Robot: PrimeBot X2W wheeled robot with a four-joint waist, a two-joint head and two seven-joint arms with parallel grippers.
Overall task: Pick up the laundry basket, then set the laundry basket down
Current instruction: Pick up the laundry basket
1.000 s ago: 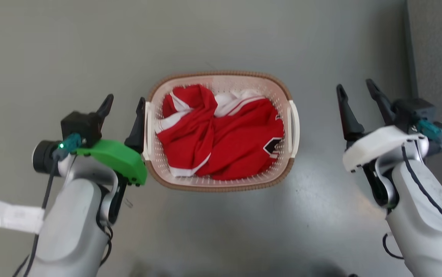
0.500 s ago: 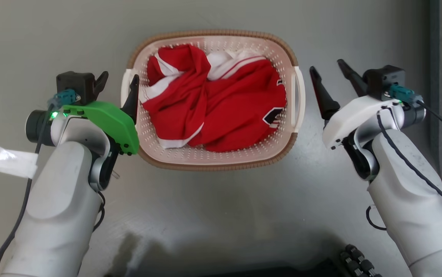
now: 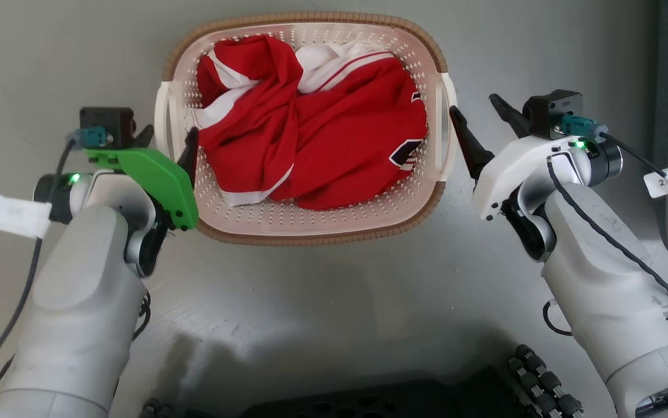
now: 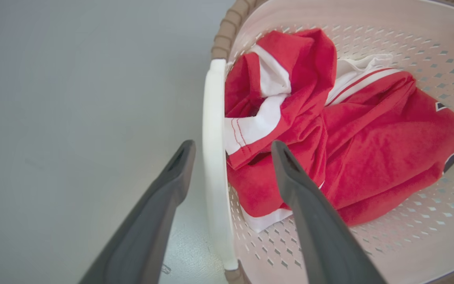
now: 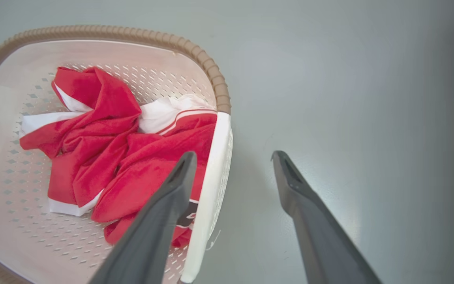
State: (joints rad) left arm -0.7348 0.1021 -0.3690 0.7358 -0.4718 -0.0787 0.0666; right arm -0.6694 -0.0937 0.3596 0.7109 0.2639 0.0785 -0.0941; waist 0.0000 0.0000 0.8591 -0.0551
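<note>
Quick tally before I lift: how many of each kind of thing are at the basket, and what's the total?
laundry basket: 1
basket handles, left handle and right handle: 2
claws, left claw and right claw: 2
red-and-white clothing heap: 1 (number of pieces in it unclear)
Total: 6

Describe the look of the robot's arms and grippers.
Both arms are pale grey and rounded, ending in two long dark tapered fingers. The left gripper wears a green cover, the right gripper a white cover. Each carries a teal plug on a black cable.
</note>
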